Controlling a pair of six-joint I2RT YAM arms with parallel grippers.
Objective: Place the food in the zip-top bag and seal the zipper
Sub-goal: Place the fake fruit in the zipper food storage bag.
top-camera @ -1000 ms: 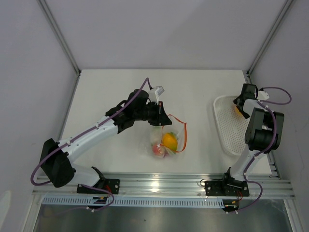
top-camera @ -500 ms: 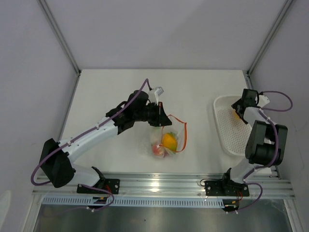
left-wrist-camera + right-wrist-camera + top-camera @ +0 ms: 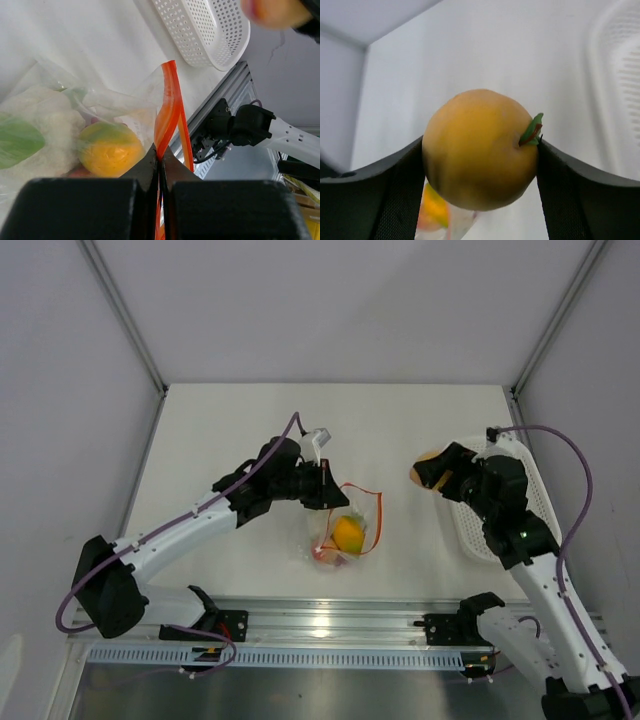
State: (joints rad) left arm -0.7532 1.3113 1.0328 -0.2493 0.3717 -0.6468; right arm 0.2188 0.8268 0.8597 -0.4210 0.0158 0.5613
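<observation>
The clear zip-top bag (image 3: 345, 530) lies mid-table with a yellow-orange fruit (image 3: 348, 533), a white-green vegetable piece (image 3: 27, 125) and a red item inside. Its red-orange zipper (image 3: 378, 508) curves open along the mouth. My left gripper (image 3: 328, 490) is shut on the zipper strip (image 3: 167, 115) at the bag's upper left corner and holds it up. My right gripper (image 3: 432, 475) is shut on an orange round fruit (image 3: 480, 148) with a green leaf, held in the air right of the bag. The bag shows blurred below it in the right wrist view (image 3: 442, 212).
A white perforated basket (image 3: 480, 530) lies at the right side of the table, partly under my right arm; it also shows in the left wrist view (image 3: 210, 30). The aluminium rail (image 3: 330, 620) runs along the near edge.
My right arm has lifted the orange fruit out of the basket and swung left toward the bag. My left gripper with the zipper has shifted slightly left and the bag moved with it.
</observation>
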